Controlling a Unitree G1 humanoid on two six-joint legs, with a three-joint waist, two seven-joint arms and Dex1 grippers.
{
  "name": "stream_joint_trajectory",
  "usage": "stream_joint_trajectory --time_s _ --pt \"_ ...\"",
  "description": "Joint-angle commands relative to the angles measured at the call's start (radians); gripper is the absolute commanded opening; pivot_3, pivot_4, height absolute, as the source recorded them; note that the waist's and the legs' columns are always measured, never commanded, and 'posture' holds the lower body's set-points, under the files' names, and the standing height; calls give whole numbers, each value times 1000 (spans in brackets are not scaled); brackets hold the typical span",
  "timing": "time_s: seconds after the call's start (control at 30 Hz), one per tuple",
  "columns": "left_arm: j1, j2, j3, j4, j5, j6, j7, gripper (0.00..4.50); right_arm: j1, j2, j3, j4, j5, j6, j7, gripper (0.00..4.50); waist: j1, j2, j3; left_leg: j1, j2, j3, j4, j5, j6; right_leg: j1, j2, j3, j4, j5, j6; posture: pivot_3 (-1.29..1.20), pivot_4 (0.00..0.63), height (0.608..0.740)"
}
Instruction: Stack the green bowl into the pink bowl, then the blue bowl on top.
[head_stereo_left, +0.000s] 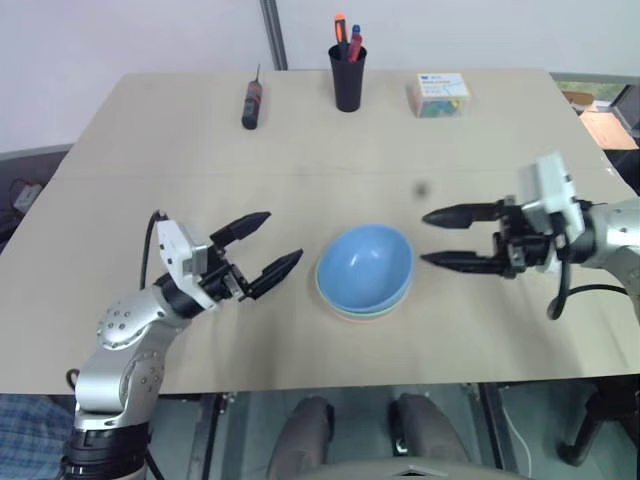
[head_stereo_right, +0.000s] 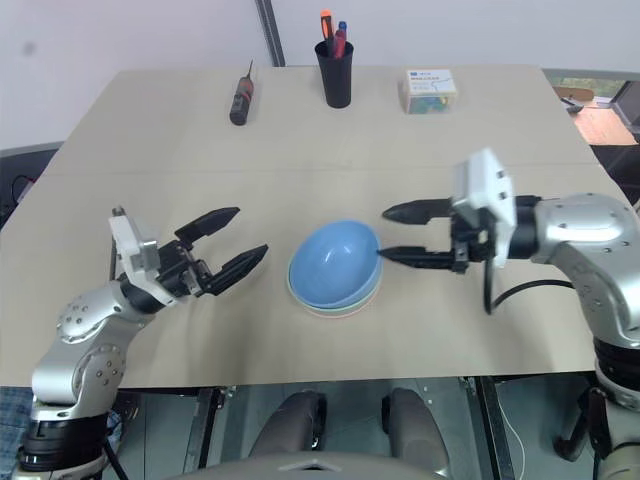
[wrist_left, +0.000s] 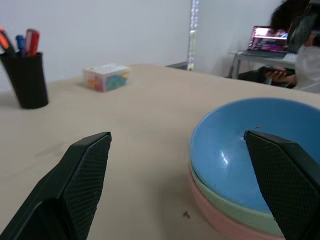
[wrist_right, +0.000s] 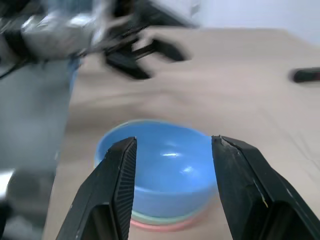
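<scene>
The three bowls sit nested near the front middle of the table: the blue bowl (head_stereo_left: 366, 264) on top, the green bowl (wrist_left: 235, 210) as a thin rim under it, the pink bowl (wrist_left: 220, 226) at the bottom. My left gripper (head_stereo_left: 268, 245) stands open to the stack's left, apart from it. My right gripper (head_stereo_left: 434, 238) hangs open to the stack's right, pointing at it, with nothing between its fingers (wrist_right: 244, 175).
At the table's far edge stand a black cup of pens (head_stereo_left: 347, 70), a black and red screwdriver (head_stereo_left: 251, 102) to its left and a small clear box of coloured bits (head_stereo_left: 439, 94) to its right. A person sits beyond the table in the left wrist view.
</scene>
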Motion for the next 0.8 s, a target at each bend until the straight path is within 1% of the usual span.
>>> stream_joint_trajectory --time_s 0.03,0.07,0.13,0.2,0.37,0.8 --pt "44 3 69 -61 -18 -8 35 4500 116 -77 -160 48 55 13 53 2483 4 0 0 0 0 1 0 0 0 0 0 0 0 0 0 0 150 740" --pt "53 4 79 -64 -21 -5 42 4500 178 -107 -192 44 68 -2 113 2483 8 0 0 0 0 2 0 0 0 0 1 0 0 0 0 0 150 740" --pt "64 8 88 -67 -23 -2 47 4500 257 -142 -232 36 93 -23 185 2483 18 0 0 0 0 4 0 0 0 1 2 0 0 0 0 0 150 740" --pt "69 11 89 -67 -17 -6 40 4500 297 -144 -265 60 109 -42 195 2483 19 0 0 1 0 4 0 0 1 2 3 0 0 0 0 0 150 740" --pt "69 20 92 -66 -19 -11 17 4500 329 -117 -301 125 108 -121 195 2483 17 0 0 5 0 7 0 0 1 5 5 2 1 0 0 0 150 740" --pt "74 41 104 -63 -27 -3 5 4500 366 -110 -286 119 118 -179 168 2483 19 0 0 3 0 6 0 0 1 4 5 1 0 0 0 0 150 740"
